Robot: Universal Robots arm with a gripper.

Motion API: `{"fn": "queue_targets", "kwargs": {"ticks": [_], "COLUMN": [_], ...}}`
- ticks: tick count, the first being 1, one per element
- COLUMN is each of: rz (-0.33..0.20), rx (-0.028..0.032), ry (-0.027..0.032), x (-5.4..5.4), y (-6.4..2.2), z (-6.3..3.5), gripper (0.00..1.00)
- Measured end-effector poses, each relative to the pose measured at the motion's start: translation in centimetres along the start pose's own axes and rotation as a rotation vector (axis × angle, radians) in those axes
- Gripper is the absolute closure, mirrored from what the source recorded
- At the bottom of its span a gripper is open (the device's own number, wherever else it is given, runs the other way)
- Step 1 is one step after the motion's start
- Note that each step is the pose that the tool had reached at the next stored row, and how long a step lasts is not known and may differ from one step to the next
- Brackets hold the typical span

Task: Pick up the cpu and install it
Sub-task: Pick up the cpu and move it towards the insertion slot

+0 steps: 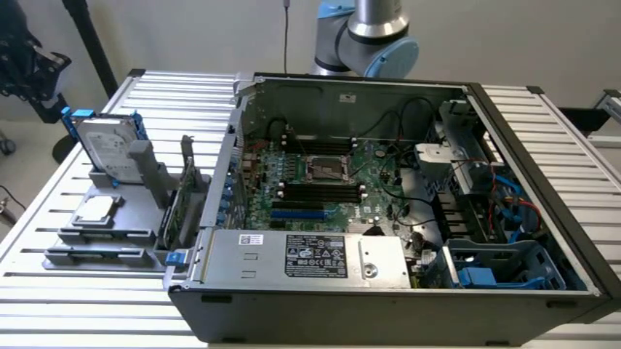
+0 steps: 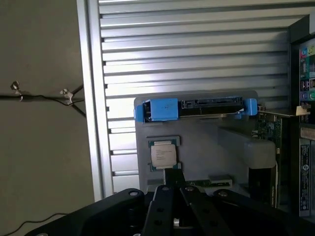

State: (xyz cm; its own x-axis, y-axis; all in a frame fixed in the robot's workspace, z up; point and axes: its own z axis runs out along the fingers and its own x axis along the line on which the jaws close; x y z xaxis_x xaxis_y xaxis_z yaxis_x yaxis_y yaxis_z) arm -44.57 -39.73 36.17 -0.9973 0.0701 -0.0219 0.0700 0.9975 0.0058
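The cpu (image 1: 95, 210), a small square chip with a silvery top, lies flat in a grey holder (image 1: 107, 229) on the slatted table, at the exterior view's left of the open computer case. From the wrist it is the cpu (image 2: 164, 156) lying on the grey holder (image 2: 206, 152). My gripper (image 2: 173, 180) hangs well above it, shut, its dark fingers together with nothing between them. The dark square socket (image 1: 328, 170) sits in the middle of the green motherboard (image 1: 291, 196) inside the case.
A silver hard drive with blue brackets (image 1: 109, 149) stands upright at the back of the holder, hard drive (image 2: 197, 108). An expansion card (image 1: 182, 207) stands between holder and case. The case wall (image 1: 225, 174), cables and power supply (image 1: 301, 256) crowd the socket. The arm (image 1: 374, 36) rises behind the case.
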Motion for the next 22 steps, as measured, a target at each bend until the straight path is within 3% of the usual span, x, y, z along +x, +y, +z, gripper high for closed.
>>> {"fn": "queue_targets", "kwargs": {"ticks": [8, 10, 13, 16, 17, 18, 22], "rz": [0.0, 0.0, 0.0, 0.0, 0.0, 0.0, -0.002], "rx": [0.0, 0.0, 0.0002, 0.0006, 0.0005, 0.0006, 0.0005], "ry": [0.0, 0.0, 0.0016, 0.0028, 0.0029, 0.003, 0.003], "x": [0.0, 0.0, 0.0, 0.0, 0.0, 0.0, 0.0], "y": [0.0, 0.0, 0.0, 0.0, -0.01, -0.02, -0.15], "z": [0.0, 0.0, 0.0, 0.14, 0.32, 0.5, 1.22], "gripper": [0.88, 0.76, 0.7, 0.53, 0.53, 0.46, 0.46]}}
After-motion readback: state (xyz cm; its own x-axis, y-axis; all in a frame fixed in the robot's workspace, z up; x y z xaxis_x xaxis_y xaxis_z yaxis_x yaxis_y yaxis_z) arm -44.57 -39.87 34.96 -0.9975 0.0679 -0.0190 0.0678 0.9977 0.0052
